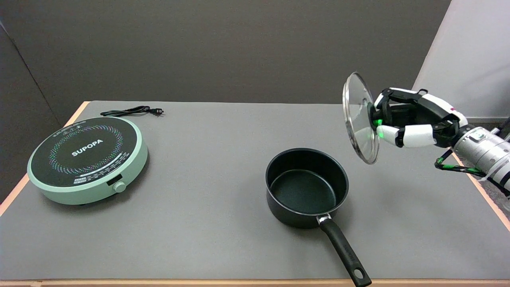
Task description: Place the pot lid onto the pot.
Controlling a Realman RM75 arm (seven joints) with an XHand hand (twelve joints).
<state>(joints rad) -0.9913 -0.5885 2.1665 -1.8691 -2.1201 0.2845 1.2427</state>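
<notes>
A black pot (pixel 306 187) stands uncovered on the grey table, right of centre, with its long black handle (pixel 346 255) pointing toward the near edge. A round glass lid (pixel 358 119) with a metal rim hangs in the air above and to the right of the pot, tipped nearly on edge. My right hand (pixel 414 119) holds the lid by its knob from the right side, fingers wrapped around the knob. The lid is clear of the pot and does not touch it.
A mint-green induction cooker (pixel 88 158) sits at the table's left, with its black power cord (pixel 131 111) lying behind it. The table's right edge (pixel 488 199) runs under my forearm. A grey wall stands behind the table.
</notes>
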